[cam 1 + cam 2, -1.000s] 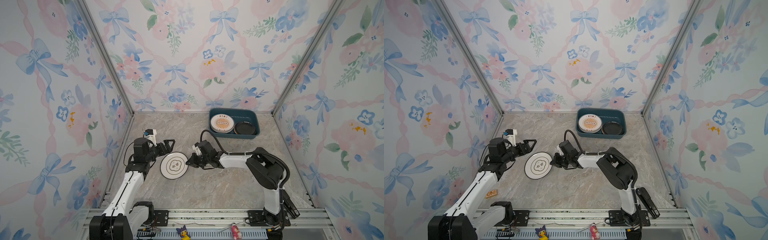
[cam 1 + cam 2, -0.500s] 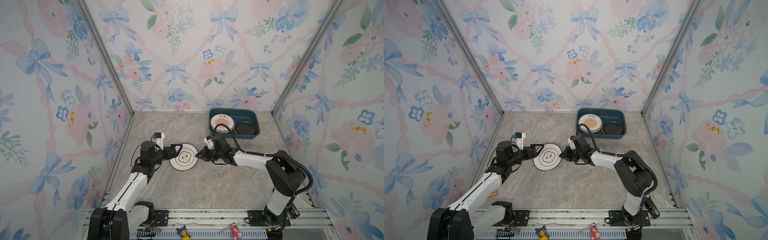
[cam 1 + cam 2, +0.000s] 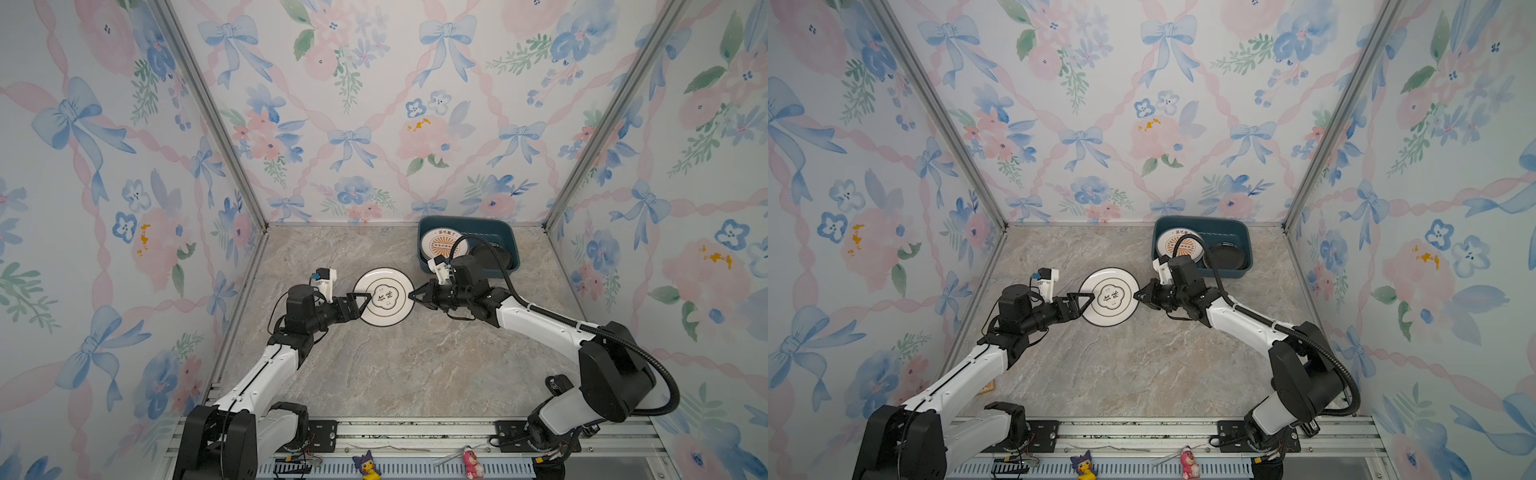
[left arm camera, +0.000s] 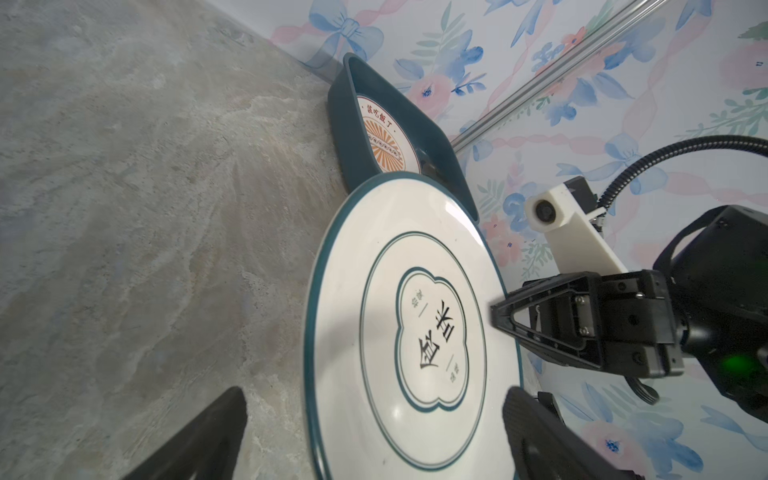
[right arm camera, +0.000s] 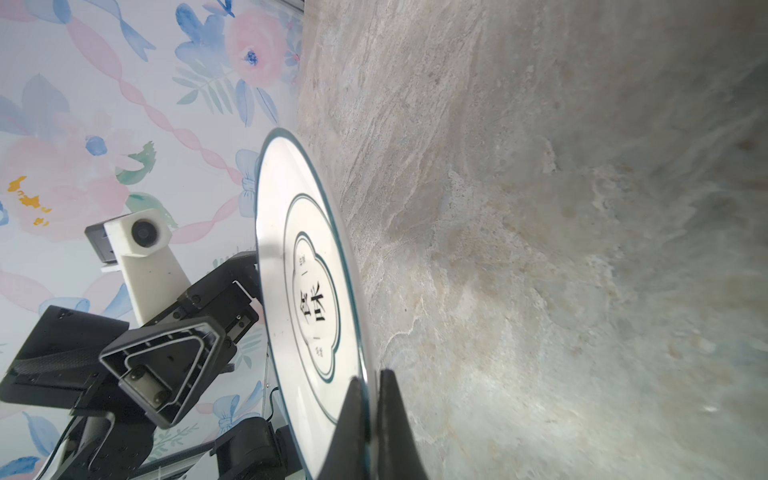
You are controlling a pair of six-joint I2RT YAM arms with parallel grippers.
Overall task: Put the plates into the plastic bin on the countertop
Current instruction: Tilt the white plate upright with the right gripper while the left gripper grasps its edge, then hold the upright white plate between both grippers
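Note:
A white plate (image 3: pixel 384 296) (image 3: pixel 1109 296) with a navy rim and a cloud emblem hangs a little above the countertop (image 3: pixel 395 365), left of the plastic bin (image 3: pixel 509 237) (image 3: pixel 1241 232). My right gripper (image 3: pixel 411 295) (image 5: pixel 370 376) is shut on its right rim. The left gripper (image 3: pixel 362 298) (image 4: pixel 374 392) is open, one finger on each side of the plate's left rim (image 4: pixel 316 374), not closed on it. Inside the bin lie a sunburst plate (image 3: pixel 436 245) (image 4: pixel 386 137) and a black plate (image 3: pixel 1227 255).
The bin stands against the back wall at the right. Flowered walls close in the left, back and right sides. The right arm's black cable (image 3: pixel 498 266) loops over the bin's front. Two small toys (image 3: pixel 368 465) (image 3: pixel 471 463) sit on the front rail.
The plate has travelled right and toward the back, nearer the bin, with the right gripper shut on it. The open left gripper has followed along its left rim.

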